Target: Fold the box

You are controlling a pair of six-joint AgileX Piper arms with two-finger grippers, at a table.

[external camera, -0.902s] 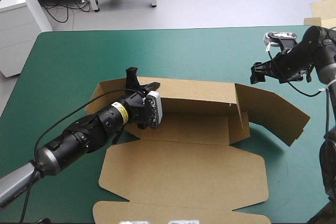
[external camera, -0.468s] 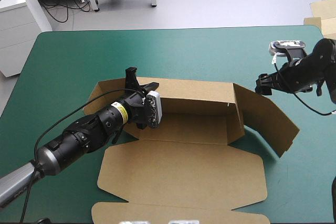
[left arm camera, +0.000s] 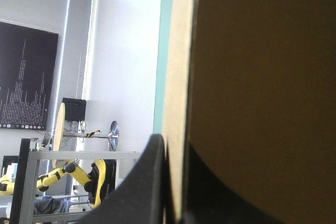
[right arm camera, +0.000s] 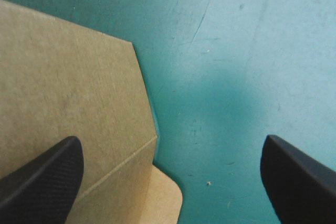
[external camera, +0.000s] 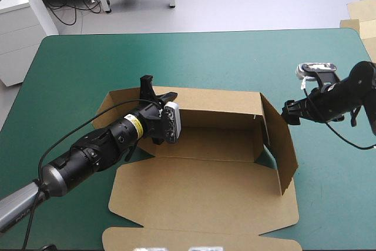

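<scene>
Box [external camera: 200, 195] — brown board, part-raised; was found on the middle of the surface [external camera: 82, 69] toward its near edge, long axis parallel to that edge, lid flat. Left gripper [external camera: 157, 90]: was seen pinched onto the far wall near its left end. Right gripper [external camera: 288, 112]: fingers were spread wide, nothing grasped — placed just outside the upright right end flap [external camera: 283, 148], toward the surface's right edge; that flap was judged its to press inward.

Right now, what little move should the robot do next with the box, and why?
Probably the right arm should nudge the end flap inward across the end of the box. Its jaws are open right beside that flap, which stands up but is not yet square to the back wall, while the left arm's jaws pinch that wall.
</scene>
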